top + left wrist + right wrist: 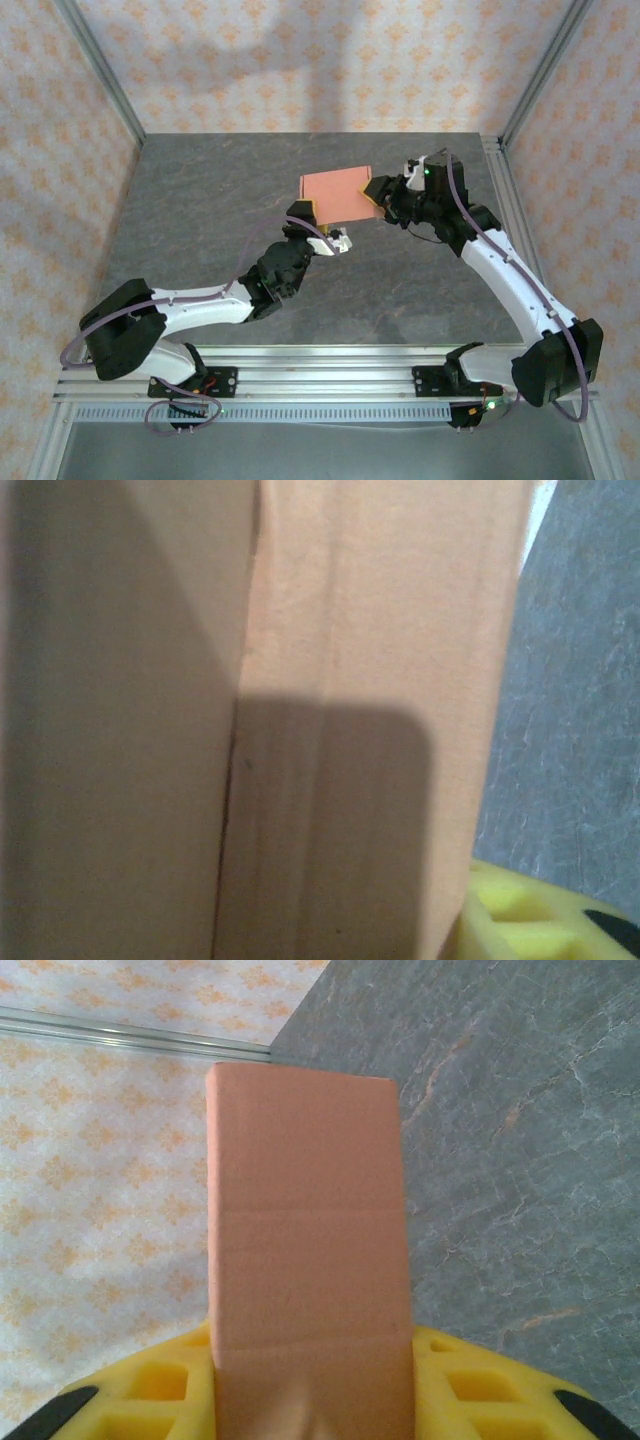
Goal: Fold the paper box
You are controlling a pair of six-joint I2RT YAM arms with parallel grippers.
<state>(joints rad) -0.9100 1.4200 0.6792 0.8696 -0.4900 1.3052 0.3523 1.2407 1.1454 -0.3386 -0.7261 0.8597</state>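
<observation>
Right wrist view: the paper box point(305, 1240) is clamped between the right jaws, projecting ahead of them. Whether the left jaws are closed on its far corner cannot be told. Light, thin card, likely easily creased, is best gripped along edges.

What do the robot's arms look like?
Both the left arm and the right arm have smooth white shells between chunky black joints. A thin pale purple cable loops along each one, and a tiny green light glows on the right wrist. The jaws are bright yellow plastic with hollow pockets.
</observation>
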